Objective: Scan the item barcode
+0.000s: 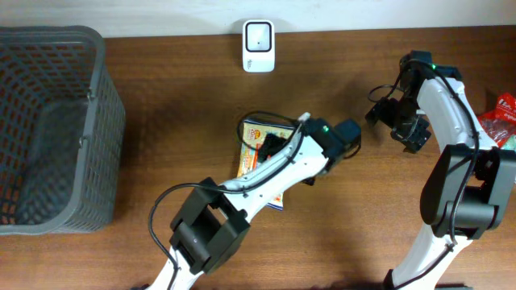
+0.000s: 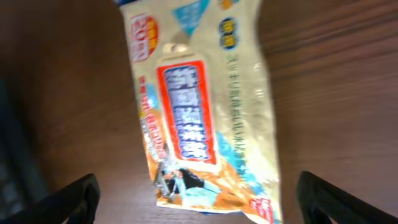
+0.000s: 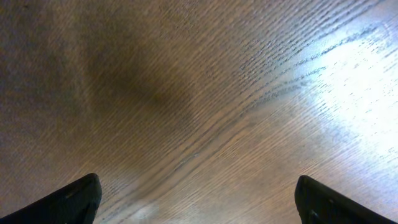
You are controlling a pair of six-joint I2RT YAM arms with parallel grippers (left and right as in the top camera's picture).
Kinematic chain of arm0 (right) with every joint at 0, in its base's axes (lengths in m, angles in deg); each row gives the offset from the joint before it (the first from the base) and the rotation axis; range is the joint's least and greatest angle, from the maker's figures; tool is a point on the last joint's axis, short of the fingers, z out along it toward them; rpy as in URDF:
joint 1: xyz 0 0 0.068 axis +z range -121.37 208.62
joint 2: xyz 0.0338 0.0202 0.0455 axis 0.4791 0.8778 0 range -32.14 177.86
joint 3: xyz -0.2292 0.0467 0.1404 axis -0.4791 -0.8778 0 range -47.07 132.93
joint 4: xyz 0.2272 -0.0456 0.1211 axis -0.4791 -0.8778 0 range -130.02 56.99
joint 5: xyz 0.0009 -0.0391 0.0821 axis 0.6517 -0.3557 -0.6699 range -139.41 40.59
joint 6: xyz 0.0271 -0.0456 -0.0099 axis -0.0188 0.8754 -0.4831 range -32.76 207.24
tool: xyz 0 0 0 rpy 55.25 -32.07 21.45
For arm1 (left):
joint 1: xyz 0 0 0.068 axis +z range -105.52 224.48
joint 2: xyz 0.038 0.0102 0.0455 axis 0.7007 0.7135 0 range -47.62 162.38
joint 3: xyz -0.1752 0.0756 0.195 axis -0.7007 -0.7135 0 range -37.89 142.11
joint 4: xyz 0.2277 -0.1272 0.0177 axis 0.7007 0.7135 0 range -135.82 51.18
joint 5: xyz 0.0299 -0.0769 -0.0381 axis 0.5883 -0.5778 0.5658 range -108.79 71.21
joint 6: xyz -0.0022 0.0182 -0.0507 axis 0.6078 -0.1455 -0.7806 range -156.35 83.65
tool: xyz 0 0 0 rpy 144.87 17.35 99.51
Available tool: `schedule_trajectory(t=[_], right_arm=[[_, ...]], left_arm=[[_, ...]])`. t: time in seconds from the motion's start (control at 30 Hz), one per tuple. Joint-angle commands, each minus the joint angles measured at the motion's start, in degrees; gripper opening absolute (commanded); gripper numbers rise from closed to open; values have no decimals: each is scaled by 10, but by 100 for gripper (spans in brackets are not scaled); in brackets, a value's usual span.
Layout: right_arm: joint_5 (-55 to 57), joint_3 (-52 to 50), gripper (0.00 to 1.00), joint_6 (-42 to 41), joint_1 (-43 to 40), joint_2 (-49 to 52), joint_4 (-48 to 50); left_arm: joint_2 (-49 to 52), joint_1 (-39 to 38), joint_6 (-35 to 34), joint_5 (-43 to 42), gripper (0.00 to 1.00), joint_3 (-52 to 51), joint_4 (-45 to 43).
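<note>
Left hand (image 2: 199, 204) hangs released over the packet (image 2: 199, 118) lying on the tabletop (image 2: 336, 68), well apart from the scanner (image 1: 258, 46); scan apparently not yet done

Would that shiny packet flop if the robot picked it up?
Probably floppy: the packet looks like a soft, crinkled pouch, so its ends would likely sag. Its glossy film may be slippery. Lying flat, it shouldn't roll.

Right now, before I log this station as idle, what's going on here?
The left gripper hovers open above a printed packet that lies flat on the table, ungripped. The right gripper, also open, hangs over bare wood off to the right. The white scanner sits at the table's far edge, apart from the packet, so no scan is under way.
</note>
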Motion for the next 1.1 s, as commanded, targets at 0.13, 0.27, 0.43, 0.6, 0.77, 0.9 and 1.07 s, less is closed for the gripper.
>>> schedule_trajectory(t=[0.13,0.27,0.43,0.6,0.77,0.9,1.07], right_arm=[[0,11,99,-7,-2,-15,-1],[0,11,99,-7,-2,-15,-1],[0,11,99,-7,-2,-15,-1],[0,11,98,-7,-2,-15,-1],[0,11,99,-7,-2,-15,-1],[0,11,99,-7,-2,-15,-1],[0,11,99,-7,-2,-15,-1]], left_arm=[[4,68,120,-165,99,32,-10],[4,53,109,-156,89,2,-73],[5,53,10,-68,84,-94,-148],[5,54,16,-68,70,-141,-216],[8,54,151,-65,79,-141,-195],[42,57,158,-37,82,-144,-178],[57,61,160,-38,53,-144,-160]])
